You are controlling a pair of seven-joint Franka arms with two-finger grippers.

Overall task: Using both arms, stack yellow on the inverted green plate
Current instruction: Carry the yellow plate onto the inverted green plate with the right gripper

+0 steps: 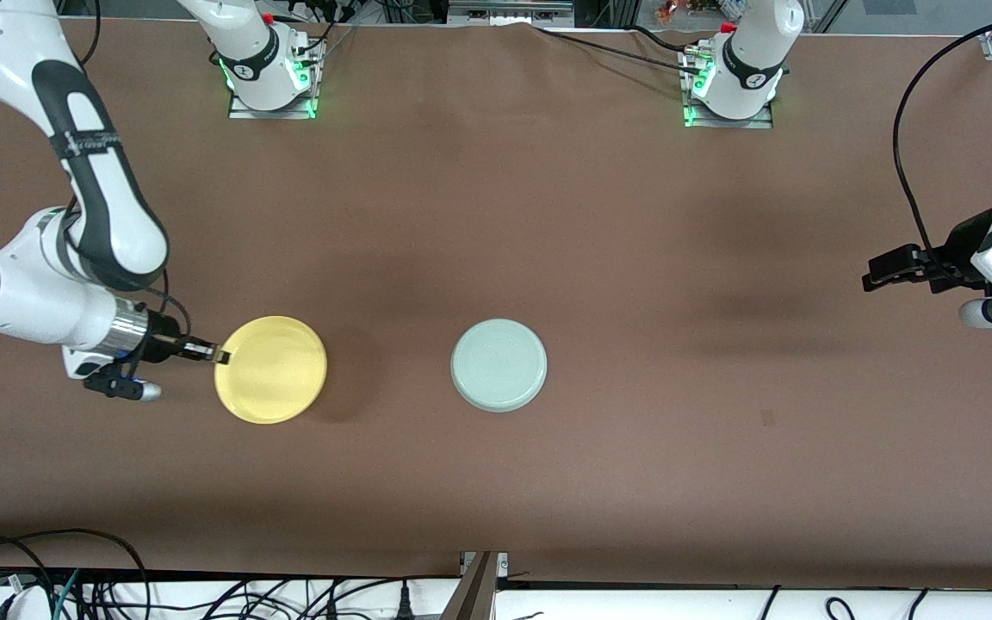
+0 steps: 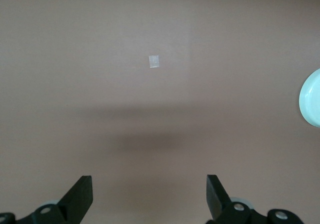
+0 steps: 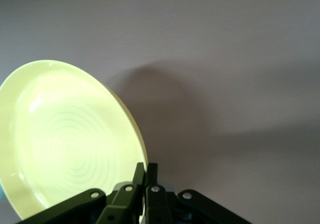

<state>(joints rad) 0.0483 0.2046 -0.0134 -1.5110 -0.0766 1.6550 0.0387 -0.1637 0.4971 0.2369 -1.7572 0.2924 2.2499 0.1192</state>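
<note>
Front view shows the right gripper [image 1: 219, 355] at the right arm's end of the brown table [image 1: 599, 215], its fingers pinched on the rim of the yellow plate [image 1: 272, 370], which extends from the fingertips toward the table's middle. Its shadow on the table suggests it is lifted. Beside it, well apart, the green plate [image 1: 499, 365] lies upside down, ringed underside up. Over the left arm's end, the left gripper [image 1: 875, 277] waits with fingers [image 2: 80, 196] spread wide, holding nothing.

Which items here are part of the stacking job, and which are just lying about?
Job: yellow plate, held at its rim by the right gripper; green plate, upside down mid-table; left gripper, open, waiting.
Lying about: small tape square on the table.
</note>
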